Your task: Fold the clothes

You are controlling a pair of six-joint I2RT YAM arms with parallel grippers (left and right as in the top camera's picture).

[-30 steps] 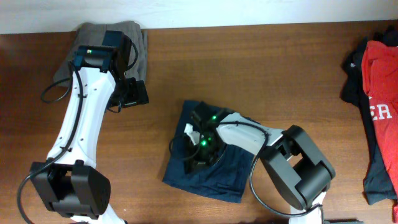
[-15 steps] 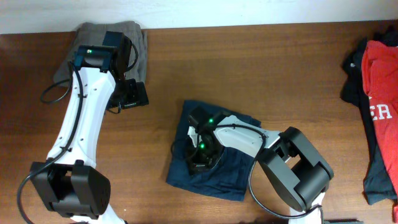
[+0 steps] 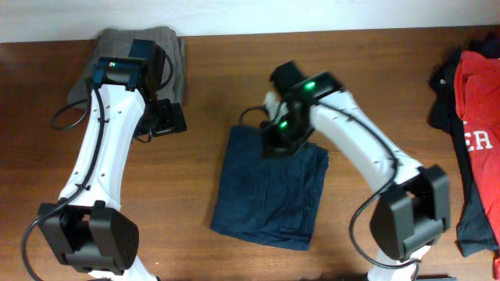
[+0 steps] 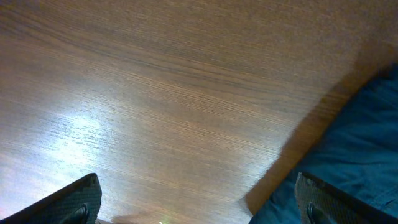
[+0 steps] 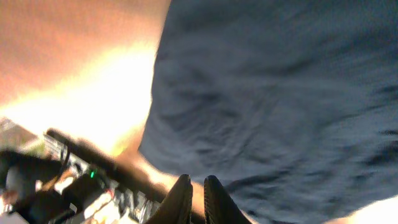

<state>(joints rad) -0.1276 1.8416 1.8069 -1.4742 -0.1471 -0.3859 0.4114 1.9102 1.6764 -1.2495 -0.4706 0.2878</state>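
The dark navy-blue shorts [image 3: 269, 191] lie flat near the middle of the tabletop [image 3: 375, 70], a little closer to its near edge than to its far one. They are folded into a rough four-sided shape, longer from far to near than from side to side. The shape is slightly skewed, so the near edge runs at an angle to the tabletop's edge. The cloth is plain and even in colour, with faint lengthwise seams and only shallow creases. The far right corner sits a touch broader than the far left one.

The right arm [image 3: 351, 140] reaches over the far edge of the shorts. In the right wrist view, which is blurred, the right gripper [image 5: 198, 180] shows its fingers [image 5: 180, 198] drawn almost together. Only a slim gap parts them and no cloth is seen in it, while the navy fabric fills most of the view beyond.

The left gripper [image 4: 199, 205] hangs over bare wood between the shorts and the left edge, apart from them. Its fingers [image 4: 78, 200] are spread wide with nothing in them. In that wrist view, a fold of the navy cloth shows at the lower right.

A grey garment [image 3: 144, 37] lies at the far left corner, partly under the left arm. At the right edge lies a red shirt [image 3: 478, 117] on top of a black garment [image 3: 445, 109].
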